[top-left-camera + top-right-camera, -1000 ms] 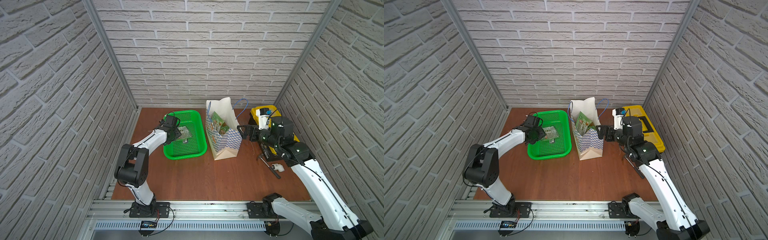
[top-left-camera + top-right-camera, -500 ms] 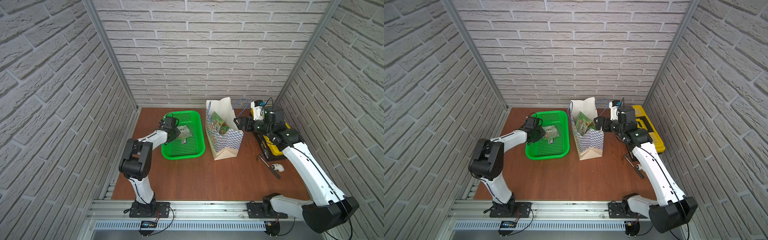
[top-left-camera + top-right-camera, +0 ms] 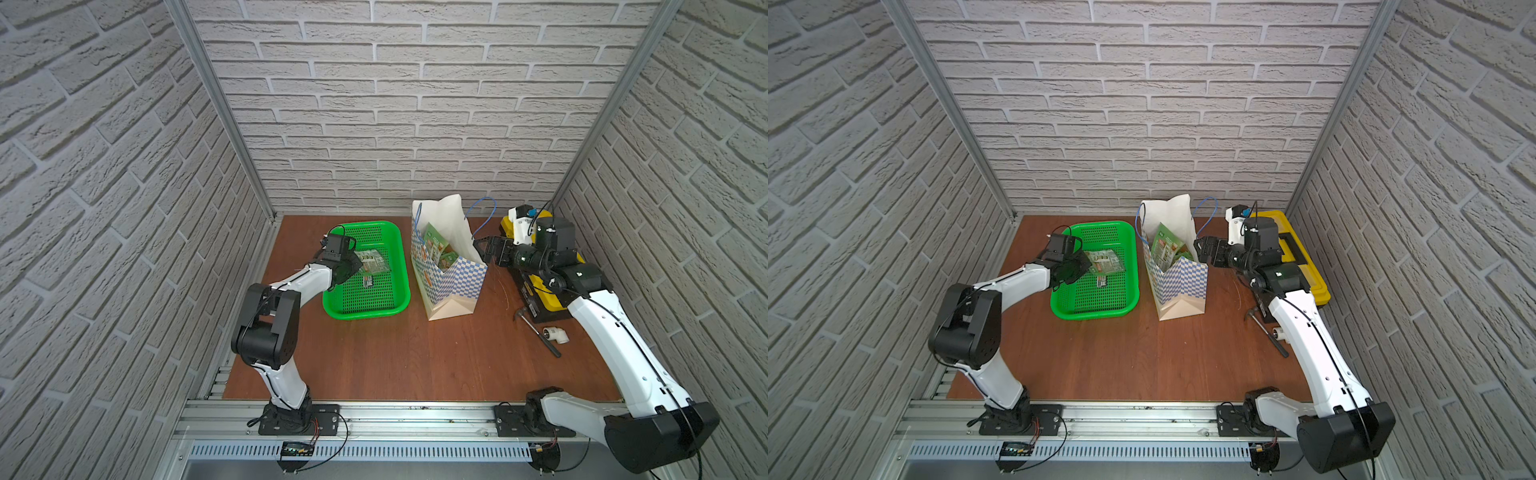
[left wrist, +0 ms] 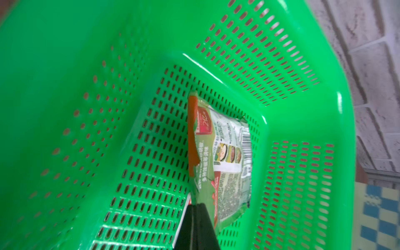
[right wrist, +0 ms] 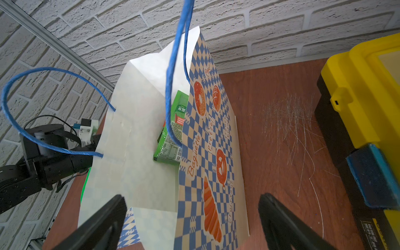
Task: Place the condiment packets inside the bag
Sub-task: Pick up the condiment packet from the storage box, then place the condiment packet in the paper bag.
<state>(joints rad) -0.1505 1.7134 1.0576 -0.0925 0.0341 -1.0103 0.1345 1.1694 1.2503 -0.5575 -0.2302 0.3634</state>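
One green condiment packet lies in the back half of the green basket. My left gripper is shut on the edge of the green and orange-red packet there. The checkered bag stands upright and open to the right of the basket. Green packets sit inside it. My right gripper is open at the bag's right rim. The bag's checkered wall passes between its fingers.
A yellow-and-black toolbox sits at the back right, under my right arm. A hammer and a white pipe fitting lie in front of it. A blue cord handle hangs close to the right wrist camera.
My left gripper's jaws have closed onto a packet in the basket. My right gripper moved back along the bag's right side to its rim and stayed open.
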